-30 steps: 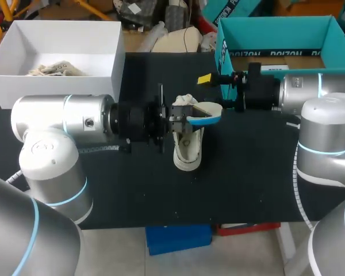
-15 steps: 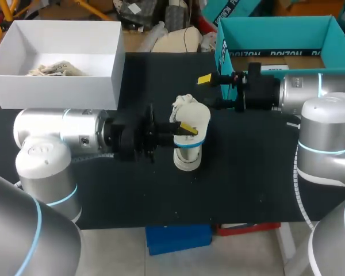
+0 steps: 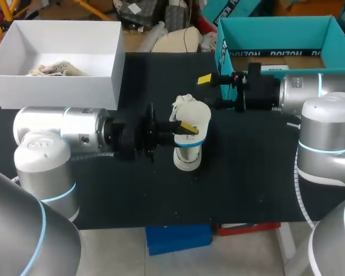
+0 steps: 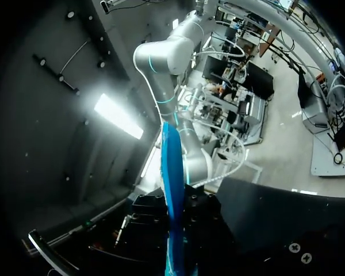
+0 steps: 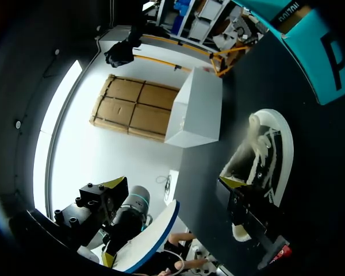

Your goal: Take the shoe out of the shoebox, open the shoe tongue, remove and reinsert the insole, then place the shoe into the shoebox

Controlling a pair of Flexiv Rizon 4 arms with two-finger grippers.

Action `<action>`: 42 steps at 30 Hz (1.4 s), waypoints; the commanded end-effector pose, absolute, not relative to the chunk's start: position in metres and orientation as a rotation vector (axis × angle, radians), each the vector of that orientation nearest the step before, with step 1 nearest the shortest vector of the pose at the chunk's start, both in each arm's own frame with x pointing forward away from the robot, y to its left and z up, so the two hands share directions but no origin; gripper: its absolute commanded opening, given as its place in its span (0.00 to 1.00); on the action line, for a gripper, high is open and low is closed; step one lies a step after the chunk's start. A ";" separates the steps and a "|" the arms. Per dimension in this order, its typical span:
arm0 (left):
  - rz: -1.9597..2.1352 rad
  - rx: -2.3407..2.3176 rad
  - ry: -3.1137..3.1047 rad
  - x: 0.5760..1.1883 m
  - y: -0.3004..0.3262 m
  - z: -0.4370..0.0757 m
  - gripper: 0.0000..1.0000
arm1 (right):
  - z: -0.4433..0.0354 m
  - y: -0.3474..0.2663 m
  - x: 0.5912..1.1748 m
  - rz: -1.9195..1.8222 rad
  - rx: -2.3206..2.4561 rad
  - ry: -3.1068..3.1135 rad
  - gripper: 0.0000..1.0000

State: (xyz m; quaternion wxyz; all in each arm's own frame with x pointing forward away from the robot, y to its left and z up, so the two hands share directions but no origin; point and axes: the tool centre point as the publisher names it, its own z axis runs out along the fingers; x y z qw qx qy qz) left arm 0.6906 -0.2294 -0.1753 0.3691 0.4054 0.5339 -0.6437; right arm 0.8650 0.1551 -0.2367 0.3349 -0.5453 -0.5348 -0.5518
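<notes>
The counter (image 3: 247,184) carries two boxes at its far edge: the teal shoebox (image 3: 276,31) on the right and a white box (image 3: 57,92) on the left with a pale bundle inside. The left arm (image 3: 63,129) reaches in level from the left and the right arm (image 3: 310,92) from the right, both ending near the middle. The shoe (image 3: 187,156) lies on the counter between them, out of the shoebox, its laces bunched loose at the far end. The insole (image 3: 194,121), white with a blue edge, is out of the shoe and is held well above it. The left tool (image 3: 181,131) is clamped on the insole; the left wrist view shows the blue edge pinched between its fingers. The right tool (image 3: 213,92) stands beside the shoe with its fingers wide apart and nothing between them. Judgement: removal is done and reinsertion is in hand. The next move calls for lining the insole up with the shoe's opening and feeding it in flat, probably with the right tool steadying the shoe or holding the tongue back.
</notes>
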 end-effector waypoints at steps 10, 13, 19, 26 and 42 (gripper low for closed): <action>-1.434 1.220 1.068 0.686 -0.225 -0.229 0.00 | -0.237 0.157 0.865 -1.442 -1.426 -1.394 1.00; -1.409 1.262 1.040 0.692 -0.225 -0.240 0.00 | -0.237 0.157 0.865 -1.442 -1.426 -1.394 1.00; -1.309 1.352 1.037 0.711 -0.230 -0.258 0.00 | -0.237 0.157 0.865 -1.442 -1.426 -1.394 1.00; -1.264 1.347 1.054 0.741 -0.234 -0.265 0.00 | -0.237 0.157 0.865 -1.442 -1.426 -1.394 1.00; -1.169 1.407 1.104 0.800 -0.226 -0.268 0.00 | -0.237 0.157 0.865 -1.442 -1.426 -1.394 1.00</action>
